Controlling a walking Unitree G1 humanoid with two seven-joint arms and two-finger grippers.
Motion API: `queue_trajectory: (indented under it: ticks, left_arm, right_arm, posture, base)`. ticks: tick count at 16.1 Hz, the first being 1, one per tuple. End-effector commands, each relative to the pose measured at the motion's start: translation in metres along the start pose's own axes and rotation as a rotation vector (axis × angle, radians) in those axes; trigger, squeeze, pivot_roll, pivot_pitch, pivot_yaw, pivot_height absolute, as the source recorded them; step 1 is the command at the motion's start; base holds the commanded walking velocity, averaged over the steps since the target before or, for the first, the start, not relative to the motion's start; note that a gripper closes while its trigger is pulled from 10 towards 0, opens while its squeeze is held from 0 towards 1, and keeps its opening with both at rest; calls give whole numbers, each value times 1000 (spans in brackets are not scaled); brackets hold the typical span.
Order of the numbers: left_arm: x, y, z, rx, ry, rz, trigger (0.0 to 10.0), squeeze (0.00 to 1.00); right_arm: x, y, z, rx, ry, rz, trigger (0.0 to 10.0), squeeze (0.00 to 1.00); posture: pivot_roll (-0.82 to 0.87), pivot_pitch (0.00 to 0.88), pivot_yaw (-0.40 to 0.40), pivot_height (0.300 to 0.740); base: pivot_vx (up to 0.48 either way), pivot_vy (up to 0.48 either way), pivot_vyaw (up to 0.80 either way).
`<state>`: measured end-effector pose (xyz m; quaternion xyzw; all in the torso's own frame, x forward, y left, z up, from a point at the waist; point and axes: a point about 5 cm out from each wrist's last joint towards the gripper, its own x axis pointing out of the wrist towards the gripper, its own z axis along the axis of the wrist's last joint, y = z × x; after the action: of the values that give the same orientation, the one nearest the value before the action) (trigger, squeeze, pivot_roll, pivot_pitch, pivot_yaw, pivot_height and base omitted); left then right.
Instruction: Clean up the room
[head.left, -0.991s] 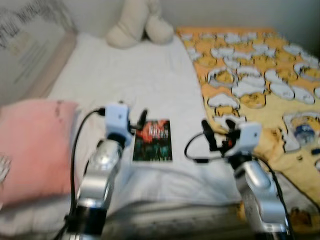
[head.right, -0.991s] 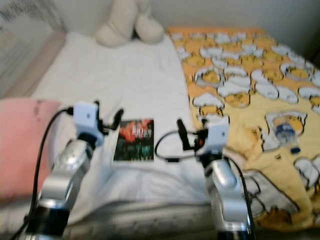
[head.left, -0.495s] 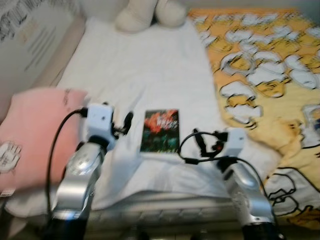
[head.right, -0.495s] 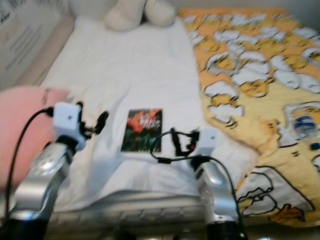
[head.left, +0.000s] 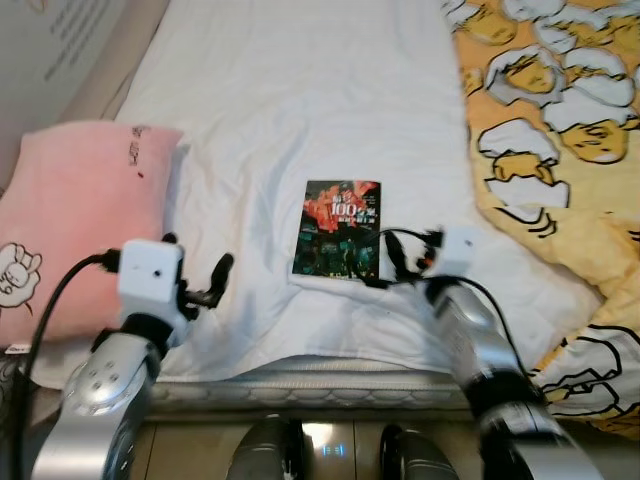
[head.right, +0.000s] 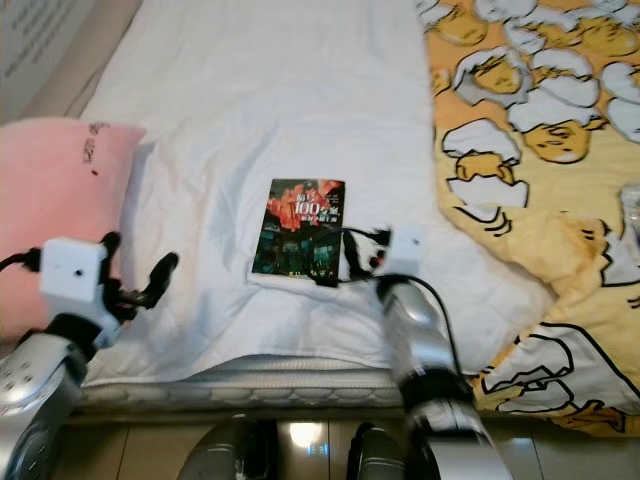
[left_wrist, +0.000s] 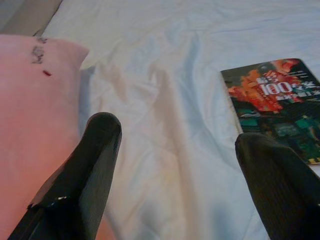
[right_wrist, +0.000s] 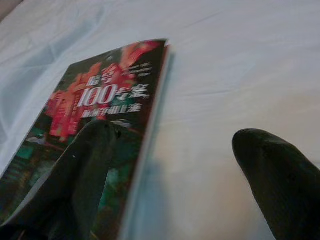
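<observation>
A paperback book with a dark red and green cover lies flat on the white bed sheet. My right gripper is open at the book's near right corner. In the right wrist view the book sits close, with one finger over its cover and the other finger over bare sheet. My left gripper is open, low over the sheet between the book and a pink pillow. It holds nothing.
The pink pillow lies at the bed's left near corner. A yellow blanket with cartoon prints covers the bed's right side. The mattress edge runs just below my arms, and my feet stand on a glossy floor.
The view has tilted down and closed in on the bed. My right gripper has reached left to the book's near right corner. My left arm has pulled back toward the mattress edge.
</observation>
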<state>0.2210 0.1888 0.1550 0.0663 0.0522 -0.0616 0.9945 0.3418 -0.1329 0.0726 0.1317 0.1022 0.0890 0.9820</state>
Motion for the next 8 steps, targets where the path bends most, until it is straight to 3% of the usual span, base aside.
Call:
queue_trajectory:
  ticks: [1,2,4,8]
  left_arm:
    - [-6,3,2,8,7,18,10000,0]
    - [-14,5,2,13,26,29,10000,0]
    - [-18,7,3,10,35,49,10000,0]
    - [-19,3,2,4,48,44,10000,0]
  right_arm:
    - [-1,0,-8,26,23,-12,10000,0]
    - [8,15,-14,87,55,4,10000,0]
    - [12,33,-17,98,69,49,10000,0]
    - [15,57,-24,167,88,79,10000,0]
  posture:
    - [255,306,66,740]
    - [282,307,61,740]
    - [294,304,55,740]
    - [285,292,39,740]
  base:
    - [0,0,0]
    - [0,0,0]
    - [0,0,0]
    - [0,0,0]
